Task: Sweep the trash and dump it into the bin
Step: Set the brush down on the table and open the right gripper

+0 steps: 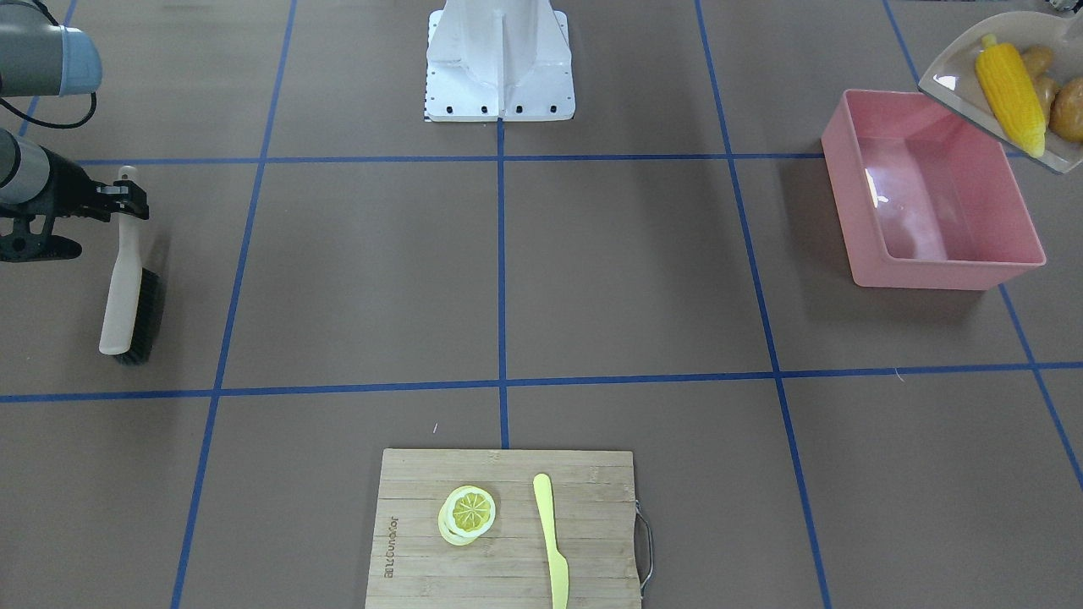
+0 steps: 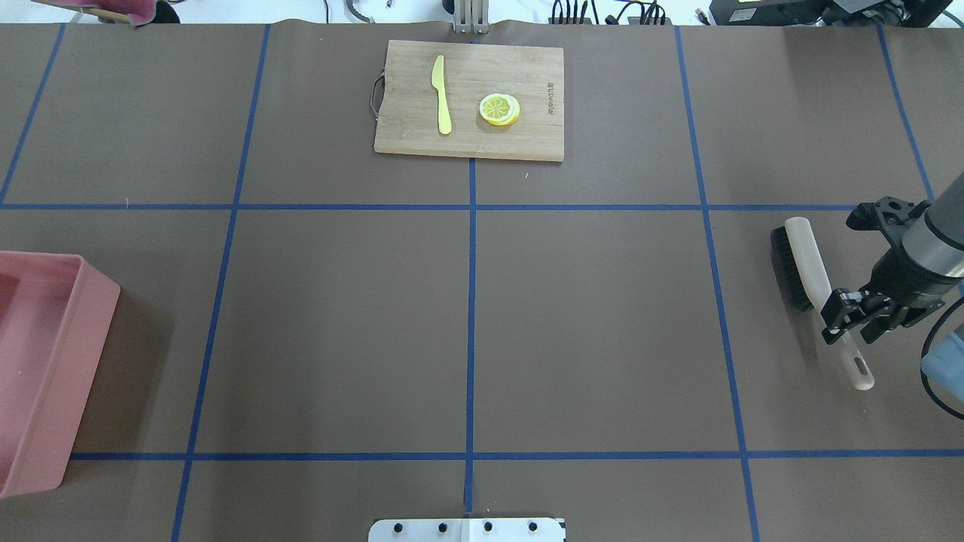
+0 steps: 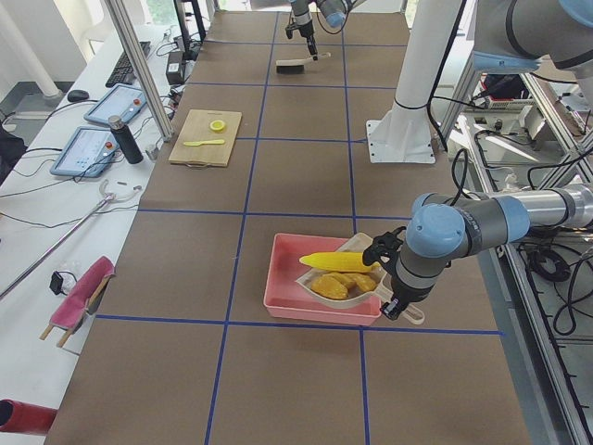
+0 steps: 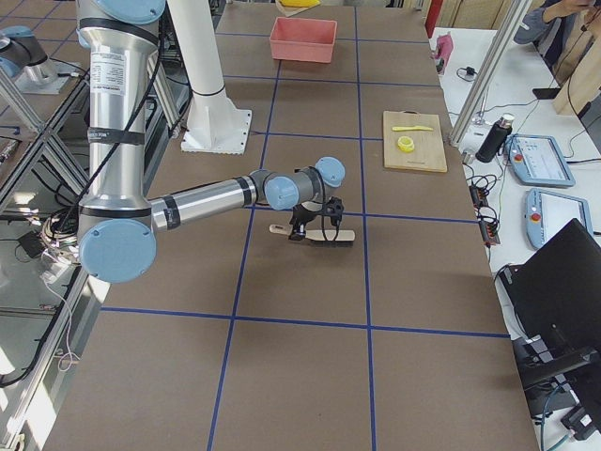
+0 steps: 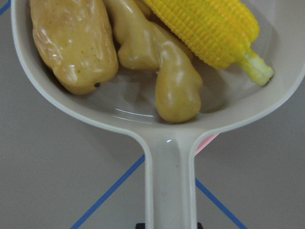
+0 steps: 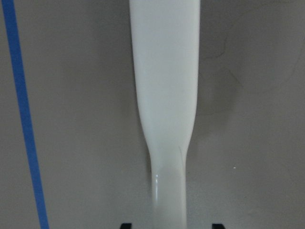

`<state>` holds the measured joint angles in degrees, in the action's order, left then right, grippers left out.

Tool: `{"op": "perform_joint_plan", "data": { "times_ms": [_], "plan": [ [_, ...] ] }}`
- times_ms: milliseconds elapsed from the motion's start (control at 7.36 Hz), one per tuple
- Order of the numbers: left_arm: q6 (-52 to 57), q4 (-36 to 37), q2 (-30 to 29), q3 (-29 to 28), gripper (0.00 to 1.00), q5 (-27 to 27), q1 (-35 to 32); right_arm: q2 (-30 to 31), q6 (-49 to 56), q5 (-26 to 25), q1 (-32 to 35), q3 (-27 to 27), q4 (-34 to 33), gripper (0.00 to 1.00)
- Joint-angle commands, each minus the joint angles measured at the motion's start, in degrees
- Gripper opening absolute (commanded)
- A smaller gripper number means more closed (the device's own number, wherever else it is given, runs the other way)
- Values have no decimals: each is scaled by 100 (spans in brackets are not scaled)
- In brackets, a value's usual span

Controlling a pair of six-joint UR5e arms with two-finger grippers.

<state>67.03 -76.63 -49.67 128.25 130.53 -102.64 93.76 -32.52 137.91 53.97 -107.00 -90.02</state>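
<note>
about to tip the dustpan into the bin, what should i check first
1. All trash aboard: corn, potato and ginger lie in the dustpan. ok
2. Grip: the dustpan's handle sits between the fingers of the left end effector. ok
3. Dustpan over the bin: the left side view suggests so, but the front view shows only a corner overlap. cannot tell
4. Bin upright with nothing in it. ok
5. Brush out of the way: it lies on the table at the other end, with the right end effector open astride its handle. ok
</note>
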Motion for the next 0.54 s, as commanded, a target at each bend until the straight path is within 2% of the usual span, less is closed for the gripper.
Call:
{"op": "perform_joint_plan", "data": {
  "times_ms": [0, 272, 408],
  "plan": [
    [3, 462, -95, 148, 0, -404, 165, -33, 9, -1, -1, -14, 2, 100],
    [-14, 911, -323, 174, 0, -913, 594, -77, 97, 35, 217, -49, 11, 100],
    [-14, 1130, -394, 174, 0, -1141, 727, -86, 149, -18, 619, -75, 11, 100]
  ]
}}
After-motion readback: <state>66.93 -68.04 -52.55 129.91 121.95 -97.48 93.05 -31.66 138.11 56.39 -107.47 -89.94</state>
